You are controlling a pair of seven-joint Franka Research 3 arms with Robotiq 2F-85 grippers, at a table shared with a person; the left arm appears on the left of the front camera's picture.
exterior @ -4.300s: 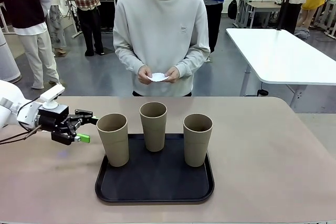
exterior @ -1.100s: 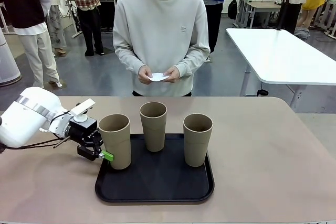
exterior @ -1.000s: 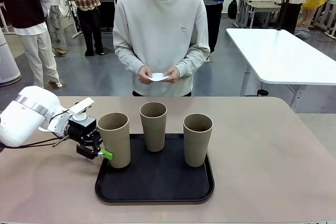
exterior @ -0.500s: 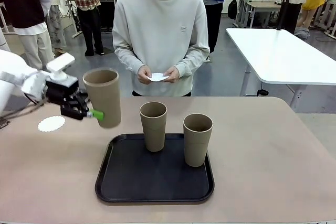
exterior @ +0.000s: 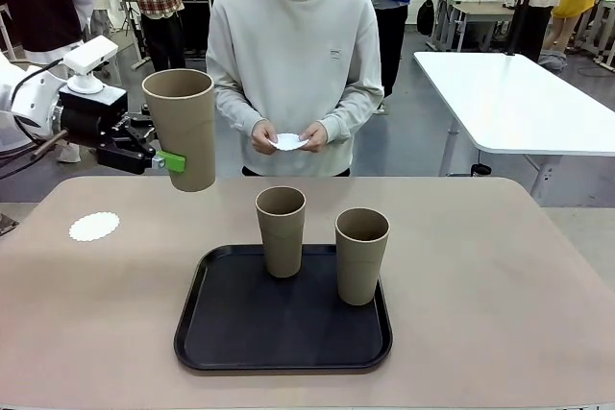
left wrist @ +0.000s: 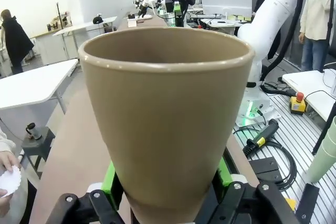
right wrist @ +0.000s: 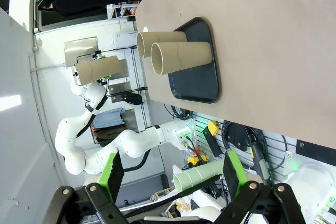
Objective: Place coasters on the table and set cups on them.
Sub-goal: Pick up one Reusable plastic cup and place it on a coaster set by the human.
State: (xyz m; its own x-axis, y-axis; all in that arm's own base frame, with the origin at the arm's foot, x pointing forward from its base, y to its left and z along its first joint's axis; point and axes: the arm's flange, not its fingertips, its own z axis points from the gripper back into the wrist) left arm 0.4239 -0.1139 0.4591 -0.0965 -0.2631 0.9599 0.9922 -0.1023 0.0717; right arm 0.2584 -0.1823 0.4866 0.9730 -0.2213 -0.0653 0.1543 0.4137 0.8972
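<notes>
Hoists one cup higher than a moment ago, clamped in left pincer above beige surface. Leaves two cups upright on black tray. Shows one coaster flat on surface at left, second coaster in person's hands. Holds right pincer spread, empty. Behind: white table, people standing.

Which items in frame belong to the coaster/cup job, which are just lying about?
Job: tall tan-brown tumbler in left gripper; two matching tumblers; round white lacy paper coaster on beige table; white paper doily in person's hands.
Lying about: black rectangular tray under those two; white table behind.
</notes>
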